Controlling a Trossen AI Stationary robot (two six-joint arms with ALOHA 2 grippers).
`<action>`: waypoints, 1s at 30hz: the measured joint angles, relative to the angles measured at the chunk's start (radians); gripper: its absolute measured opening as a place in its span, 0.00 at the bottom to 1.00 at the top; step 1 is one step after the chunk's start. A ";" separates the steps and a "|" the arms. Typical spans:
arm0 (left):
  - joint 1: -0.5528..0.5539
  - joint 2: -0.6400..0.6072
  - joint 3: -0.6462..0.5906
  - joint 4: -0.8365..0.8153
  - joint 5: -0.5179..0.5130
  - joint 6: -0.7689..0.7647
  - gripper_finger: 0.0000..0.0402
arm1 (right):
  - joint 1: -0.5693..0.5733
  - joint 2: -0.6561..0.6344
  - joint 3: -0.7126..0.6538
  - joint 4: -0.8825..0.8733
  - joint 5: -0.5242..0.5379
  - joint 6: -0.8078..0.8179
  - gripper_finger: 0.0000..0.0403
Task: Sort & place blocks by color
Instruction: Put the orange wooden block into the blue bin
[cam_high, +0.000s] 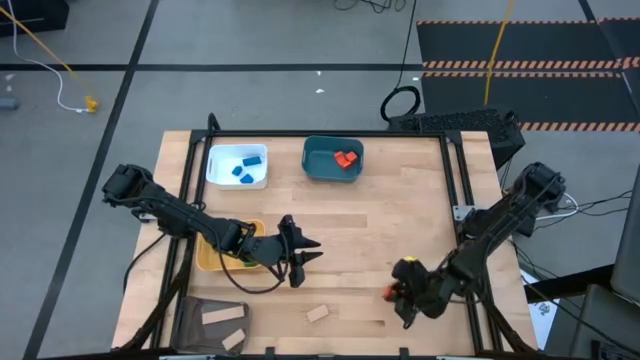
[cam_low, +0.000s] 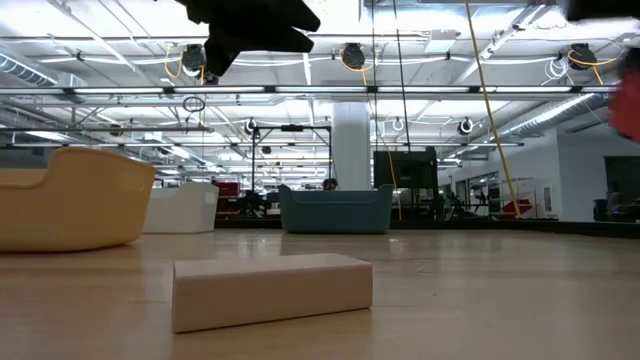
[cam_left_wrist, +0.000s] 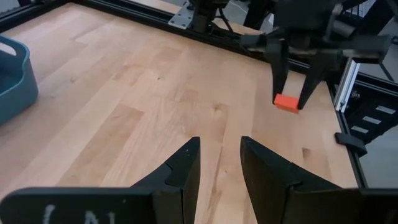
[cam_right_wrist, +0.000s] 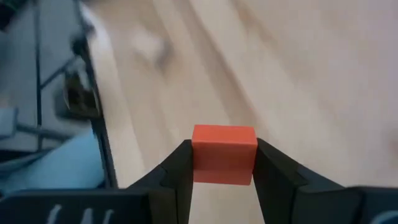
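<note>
- High view shows the wooden desk (cam_high: 380, 240) from above, a dark frame round its edge, with both arms reaching in over its near half
- left arm (cam_high: 170, 210) comes in from the left edge and crosses above the yellow tray (cam_high: 205, 258); right arm (cam_high: 500, 225) comes in from the right edge and bends down toward the near right corner
- dark mesh tray (cam_high: 195, 325) sits at the near left corner with two long tan blocks (cam_high: 222, 316) lying in it
- teal tray (cam_high: 322, 165) stands at the far middle of the desk and holds red blocks (cam_high: 346, 159); white tray (cam_high: 222, 172) stands just left of it and holds blue blocks (cam_high: 250, 160)
- left pincer (cam_high: 300, 258) hangs over bare wood near the middle of the desk, just right of the yellow tray; its fingers (cam_left_wrist: 183, 171) are apart with a narrow gap and grasp nothing
- right pincer (cam_high: 398, 292) is near the near right corner, clenched on a small red block (cam_right_wrist: 224, 154); in the right wrist view the block fills the gap between the two fingers, and in the left wrist view it hangs clear of the wood
- loose tan block (cam_high: 317, 313) lies flat on the desk near the front edge, between the two pincers and touching neither
</note>
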 joint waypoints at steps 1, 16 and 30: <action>0.000 0.000 0.000 0.000 0.000 0.003 0.29 | -0.020 -0.007 0.000 0.027 0.038 -0.068 0.28; 0.028 0.000 0.000 0.088 0.074 0.098 0.29 | -0.311 -0.023 0.001 0.486 0.204 -1.118 0.30; 0.300 0.000 0.000 0.082 0.097 0.169 0.29 | -0.618 -0.023 0.001 0.484 0.204 -1.527 0.30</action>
